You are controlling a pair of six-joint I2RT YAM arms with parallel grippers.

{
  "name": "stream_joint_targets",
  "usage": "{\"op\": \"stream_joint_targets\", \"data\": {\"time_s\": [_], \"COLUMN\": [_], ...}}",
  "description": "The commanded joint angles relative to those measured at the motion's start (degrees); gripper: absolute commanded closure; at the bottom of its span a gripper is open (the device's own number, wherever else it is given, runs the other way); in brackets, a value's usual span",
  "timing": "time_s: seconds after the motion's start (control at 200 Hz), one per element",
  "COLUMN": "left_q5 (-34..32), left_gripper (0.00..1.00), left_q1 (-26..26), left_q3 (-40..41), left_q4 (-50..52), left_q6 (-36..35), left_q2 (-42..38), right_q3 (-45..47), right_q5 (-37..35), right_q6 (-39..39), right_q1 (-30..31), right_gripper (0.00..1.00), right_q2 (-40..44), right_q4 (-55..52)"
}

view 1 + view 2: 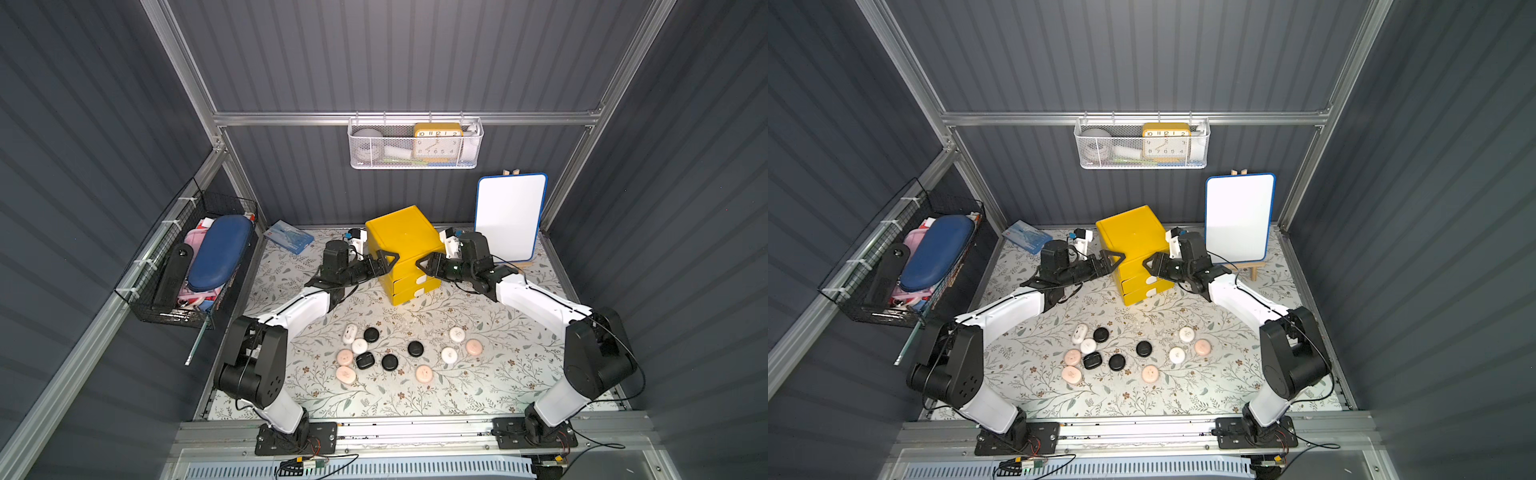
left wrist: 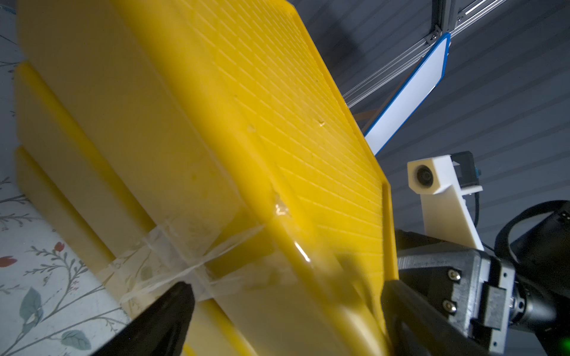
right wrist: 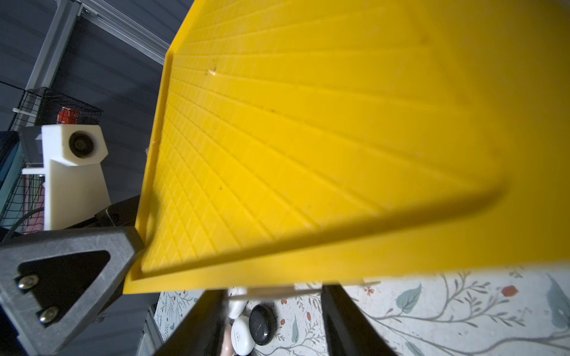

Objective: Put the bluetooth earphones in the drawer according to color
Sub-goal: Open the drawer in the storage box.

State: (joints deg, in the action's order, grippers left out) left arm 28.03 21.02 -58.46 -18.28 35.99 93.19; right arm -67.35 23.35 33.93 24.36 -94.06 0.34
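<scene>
A yellow box (image 1: 401, 232) with drawers (image 1: 409, 289) is seen between the two pincers. The left pincer (image 1: 390, 258) is held at the top edge of the box. Its jaws are spread wide. In the left wrist view, the edge of the box is seen between the two fingers (image 2: 166, 314). Whether the fingers touch the box cannot be told.

The right pincer (image 1: 422, 264) is held close by the other side of the box, up near the top drawer. Its jaws are set narrow but not shut. In the right wrist view, a gap is left between its fingers (image 3: 342, 320). The mat (image 1: 478, 395) and a few cases are seen through that gap.

The cases (image 1: 390, 362) are all laid on the mat, well apart from both pincers, on the side where the arms are fixed down. Twelve can be counted in both top views: four black, four white and four pink. Most are bunched nearer the left pincer, and a few are spread nearer the right one. The two lower drawers are seen pushed in.

A white board (image 1: 510, 216) is stood just behind the right pincer. A blue pack (image 1: 289, 237) is laid on the mat behind the left pincer.
</scene>
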Motion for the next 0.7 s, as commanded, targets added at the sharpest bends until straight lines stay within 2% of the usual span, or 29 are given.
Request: {"op": "stream_joint_targets", "data": {"time_s": [0.0,0.245,0.48,0.695], "left_q5": [-0.76,-1.27,-2.28,-2.91], "left_gripper": [0.01,0.01,0.01,0.01], "left_q1": [0.08,0.08,-0.01,-0.19], "left_q3": [-0.60,-0.62,-0.69,-0.78], "left_q4": [3.60,4.00,4.56,5.01], "left_q6": [-1.91,-1.71,-1.65,-1.73], "left_q2": [1.47,1.30,1.40,1.56], "right_q3": [-1.29,0.15,5.90,14.50], "right_q5": [-0.41,-0.76,-0.97,-2.05], "right_q6": [0.29,-0.53,-1.60,-3.16], "right_q1": [-0.29,-0.29,-0.23,-0.24], "right_gripper": [0.53,0.64,0.65,0.65], "right_q2": [-0.16,1.69,6.96,15.83], "right_q4": [2.83,0.97,-0.73,-4.02]}}
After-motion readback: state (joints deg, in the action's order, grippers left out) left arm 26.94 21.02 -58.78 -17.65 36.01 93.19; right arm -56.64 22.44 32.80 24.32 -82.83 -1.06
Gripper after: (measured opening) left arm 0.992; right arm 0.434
